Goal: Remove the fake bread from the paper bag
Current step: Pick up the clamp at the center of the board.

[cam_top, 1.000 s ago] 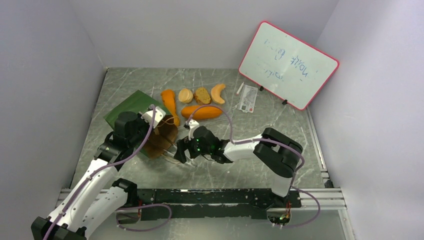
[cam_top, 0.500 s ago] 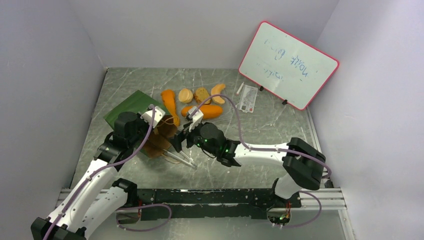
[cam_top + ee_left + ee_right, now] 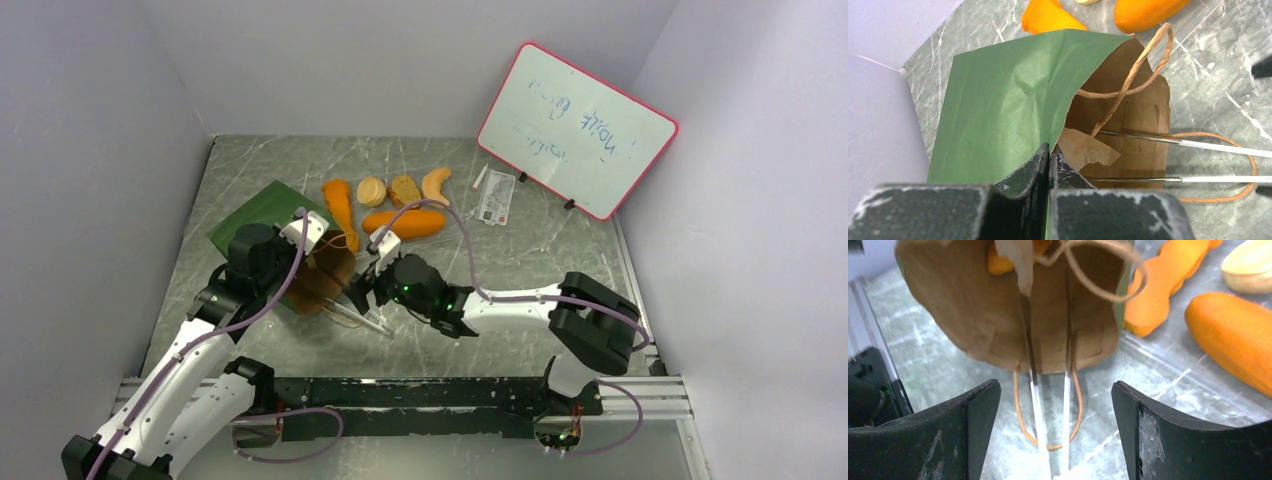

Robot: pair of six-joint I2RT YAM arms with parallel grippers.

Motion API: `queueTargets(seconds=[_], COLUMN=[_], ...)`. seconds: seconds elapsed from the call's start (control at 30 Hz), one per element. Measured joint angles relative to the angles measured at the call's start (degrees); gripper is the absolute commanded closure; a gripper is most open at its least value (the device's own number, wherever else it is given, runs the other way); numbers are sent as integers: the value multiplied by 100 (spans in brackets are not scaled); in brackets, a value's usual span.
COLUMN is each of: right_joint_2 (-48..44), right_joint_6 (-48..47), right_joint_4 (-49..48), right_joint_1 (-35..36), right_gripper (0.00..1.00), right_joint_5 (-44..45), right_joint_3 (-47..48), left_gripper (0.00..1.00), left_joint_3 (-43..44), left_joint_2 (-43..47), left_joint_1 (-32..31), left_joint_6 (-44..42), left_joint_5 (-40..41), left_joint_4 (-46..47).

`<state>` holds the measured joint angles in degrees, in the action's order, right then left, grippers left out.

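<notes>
Left claw (image 3: 1048,150) of mine is clenched on the bag's (image 3: 998,100) green top edge, where the bag lies on its side. My right claw (image 3: 1055,390) hangs released, jaws wide, at the bag's 4 o'clock, facing the brown mouth, and two thin clear rods (image 3: 1218,146) reach in. One orange bread piece (image 3: 998,262) shows deep inside. Five more bread pieces (image 3: 405,222) lie on the table (image 3: 520,250) at the bag's 1 to 2 o'clock.

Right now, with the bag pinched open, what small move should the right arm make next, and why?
Probably ease the right gripper forward into the mouth of the paper bag, toward the orange bread piece showing inside. The left gripper is shut on its upper edge, lifting it open; the right jaws stand open and empty outside.
</notes>
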<state>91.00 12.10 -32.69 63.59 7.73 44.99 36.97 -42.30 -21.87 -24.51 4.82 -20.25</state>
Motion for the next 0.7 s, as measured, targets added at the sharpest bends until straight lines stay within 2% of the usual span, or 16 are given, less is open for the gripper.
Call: queueTargets(seconds=[0.33,0.7], right_joint_2=[730,1110], right_joint_6=[-673,-962], right_joint_4=[-389,-927], right_joint_1=[772,789], right_gripper=[16,18], right_joint_5=[691,1019], right_joint_3=[-647,-584], left_gripper=[93,93], left_joint_3=[0,0], left_joint_2=[0,42], left_joint_1=[0,0], left_joint_6=[37,96], left_joint_5=[20,20], left_joint_4=[28,26])
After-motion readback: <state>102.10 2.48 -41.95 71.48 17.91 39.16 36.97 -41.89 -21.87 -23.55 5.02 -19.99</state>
